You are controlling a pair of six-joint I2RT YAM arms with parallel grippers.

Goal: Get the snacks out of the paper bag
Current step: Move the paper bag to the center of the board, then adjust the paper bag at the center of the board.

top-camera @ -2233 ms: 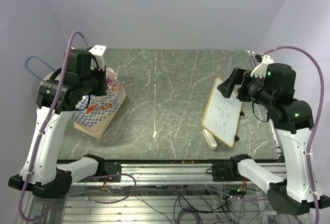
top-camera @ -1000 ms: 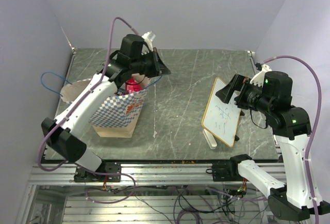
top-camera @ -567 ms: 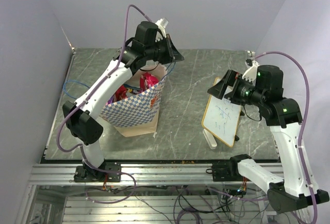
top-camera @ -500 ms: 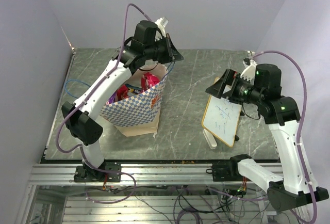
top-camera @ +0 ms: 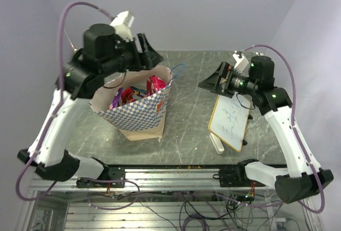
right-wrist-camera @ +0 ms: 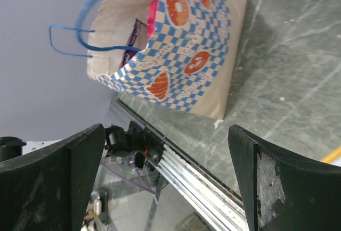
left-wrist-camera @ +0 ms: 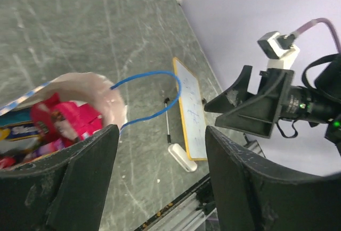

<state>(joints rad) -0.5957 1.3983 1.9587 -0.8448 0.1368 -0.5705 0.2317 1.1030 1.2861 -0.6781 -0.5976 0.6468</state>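
Nearest the arm bases, a small white block (top-camera: 217,145) lies on the grey marbled worktop (top-camera: 186,108). It sits just beside the near corner of a wood-framed whiteboard (top-camera: 230,118) with blue scribbles, on the right half.

On the left half stands the paper bag (top-camera: 141,111), upright and mouth up. It is blue-and-white checkered with orange-red motifs, cream on the inside and at the base. One thin blue string handle (top-camera: 178,70) arcs free over the rim on the whiteboard side.

The snacks (top-camera: 154,84) are all inside the bag. Glossy red and pink packets crowd the mouth, a purple one lies toward the left wall, and the wrist view shows a blue packet with white lettering at the edge.

Above the far rim of the bag hangs the left hand (left-wrist-camera: 161,131), its fingers wide apart with nothing between them. It looks across the bag mouth and touches neither rim nor handle.

Farther right, the right hand (right-wrist-camera: 166,129) is raised over the far end of the whiteboard. Its fingers are spread fully and empty, and it faces the bag's patterned side. Open worktop separates the bag and the whiteboard.
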